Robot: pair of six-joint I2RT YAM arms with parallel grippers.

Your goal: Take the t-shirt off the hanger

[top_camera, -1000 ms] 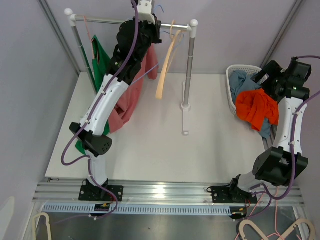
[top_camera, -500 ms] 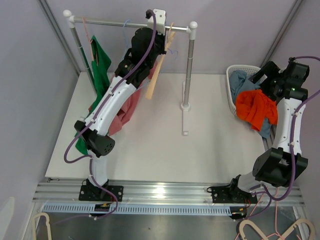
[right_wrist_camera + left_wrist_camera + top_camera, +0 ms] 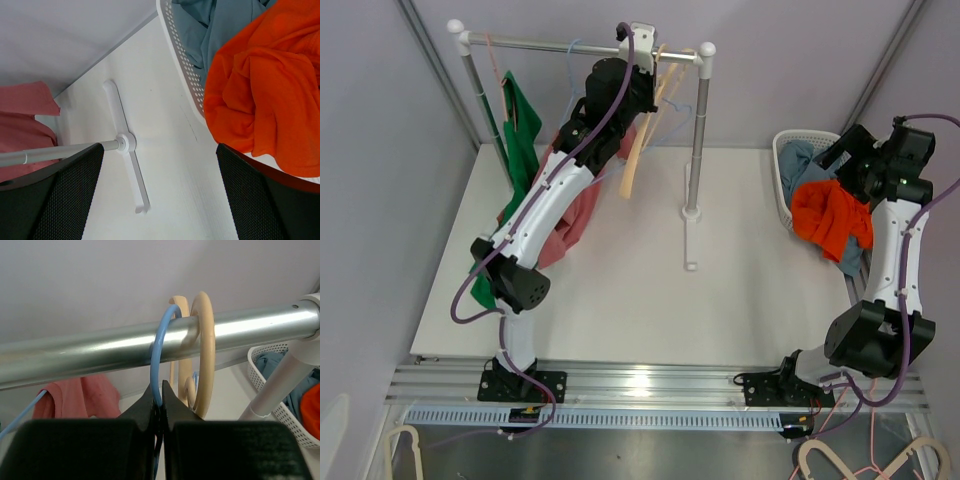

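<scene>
Overhead, 2 wooden hangers (image 3: 205, 347) hang just beside the blue hanger (image 3: 156, 357).

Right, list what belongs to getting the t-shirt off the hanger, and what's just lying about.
Job: left gripper, blue hanger, orange t-shirt, basket, rail.
Lying about: wooden hangers, green shirt, pink shirt.
</scene>
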